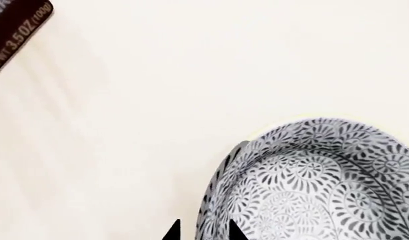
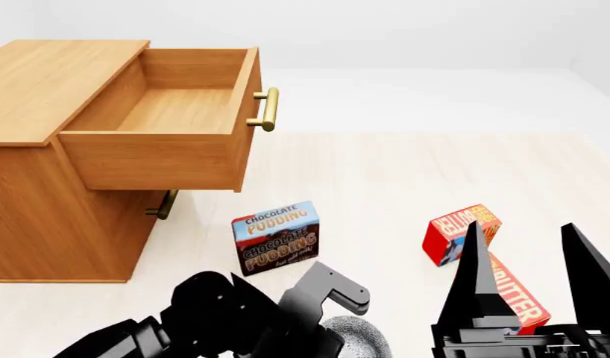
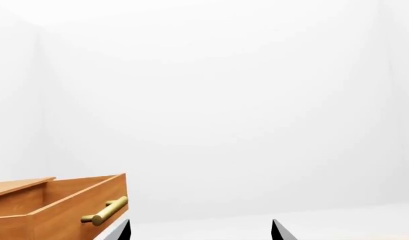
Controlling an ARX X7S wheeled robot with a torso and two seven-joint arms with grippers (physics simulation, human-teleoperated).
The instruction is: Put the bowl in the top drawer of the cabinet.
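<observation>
The boxy light-brown wooden cabinet (image 2: 46, 179) is standing with its top drawer (image 2: 165, 130), a wooden box with a brass bar handle (image 2: 268, 109), pulled fully out; the drawer's inside is showing bare wood and nothing is lying in it. The lower drawer's brass handle (image 2: 165, 204) is peeking out beneath it.

The small round deep bowl (image 1: 318, 185), white with a dense grey leaf-and-swirl pattern inside and out, is sitting upright on the pale floor (image 2: 385, 179), empty. In the left wrist view the left gripper (image 1: 203, 231) is straddling the bowl's rim, one dark fingertip (image 1: 172, 231) outside the wall and the other inside; whether the fingers are actually pinching the rim cannot be told. In the head view the bowl is mostly hiding under the left arm.

The right gripper (image 2: 532, 257) is holding its two black fingers spread apart, gripping nothing, with the red butter box (image 2: 489, 261) lying beyond them. The blue-and-brown chocolate pudding box (image 2: 276, 237) is standing beyond the left fingers.
</observation>
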